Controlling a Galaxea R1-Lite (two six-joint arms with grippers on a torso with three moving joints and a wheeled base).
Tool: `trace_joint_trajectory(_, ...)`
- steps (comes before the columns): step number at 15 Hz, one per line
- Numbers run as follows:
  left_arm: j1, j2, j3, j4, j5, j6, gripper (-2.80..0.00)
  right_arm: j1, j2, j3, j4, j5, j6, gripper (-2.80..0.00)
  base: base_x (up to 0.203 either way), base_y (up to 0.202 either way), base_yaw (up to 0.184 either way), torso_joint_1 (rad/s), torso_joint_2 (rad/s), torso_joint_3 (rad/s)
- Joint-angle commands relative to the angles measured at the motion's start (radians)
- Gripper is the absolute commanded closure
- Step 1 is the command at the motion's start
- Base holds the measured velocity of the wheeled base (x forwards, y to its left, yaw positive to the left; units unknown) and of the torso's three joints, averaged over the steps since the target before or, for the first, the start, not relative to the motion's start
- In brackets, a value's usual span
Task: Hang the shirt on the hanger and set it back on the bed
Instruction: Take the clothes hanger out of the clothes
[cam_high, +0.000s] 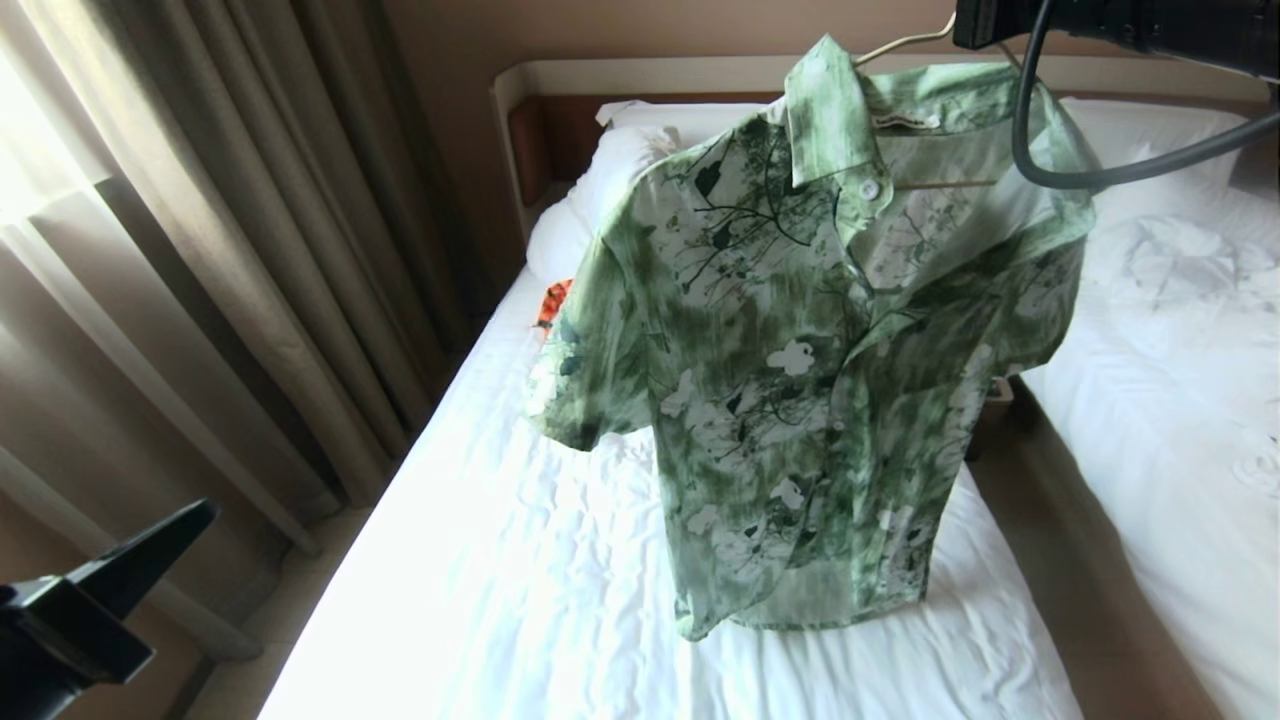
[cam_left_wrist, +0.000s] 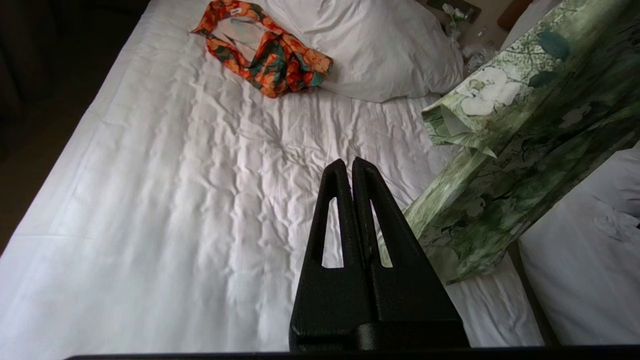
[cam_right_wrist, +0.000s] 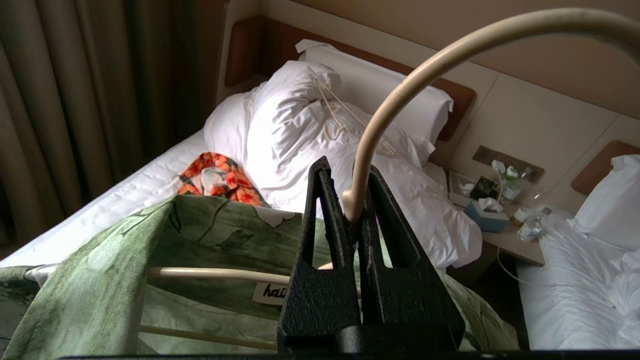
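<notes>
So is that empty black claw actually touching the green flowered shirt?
Apart. The left wrist view shows the left gripper, jaws shut and empty, with white bed sheet visible between it and the shirt.

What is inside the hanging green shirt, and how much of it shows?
The hanger sits inside the shirt. Its bars show through the open neck, and its hook rises into the right gripper, shut on it. The hanger's ends are covered by the shoulders.
</notes>
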Motion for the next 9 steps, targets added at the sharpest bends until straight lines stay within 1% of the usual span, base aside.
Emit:
trace_joint_trajectory(1,0.018,-0.101,0.017,0.039,-0.001,-0.005,0.00,0.000,0.011,0.000,-0.023,-0.001,-0.003,0.00,0.000,0.000,0.000,0.000,0.00,0.000)
trace_joint_trajectory(3,0.022,-0.169,0.018,0.111,0.015,-0.007,0.00,0.001,0.013,0.000,-0.063,-0.002,-0.008,0.00,0.000,0.000,0.000,0.000,0.00,0.000)
trace_joint_trajectory(5,0.023,-0.235,0.014,0.191,0.067,-0.007,0.00,0.000,0.011,-0.001,-0.079,-0.005,-0.020,0.00,0.000,0.000,0.000,0.000,0.00,0.000)
trace_joint_trajectory(6,0.023,-0.267,0.013,0.213,0.092,-0.006,0.00,0.000,0.010,-0.001,-0.081,-0.005,-0.022,0.00,0.000,0.000,0.000,0.000,0.00,0.000)
trace_joint_trajectory(8,0.022,-0.322,0.013,0.258,0.124,-0.006,0.00,0.000,0.008,-0.001,-0.080,-0.007,-0.022,0.00,0.000,0.000,0.000,0.000,0.00,0.000)
trace_joint_trajectory(9,0.021,-0.348,0.013,0.296,0.129,-0.005,0.00,-0.002,0.010,-0.001,-0.080,-0.007,-0.022,0.00,0.000,0.000,0.000,0.000,0.00,0.000)
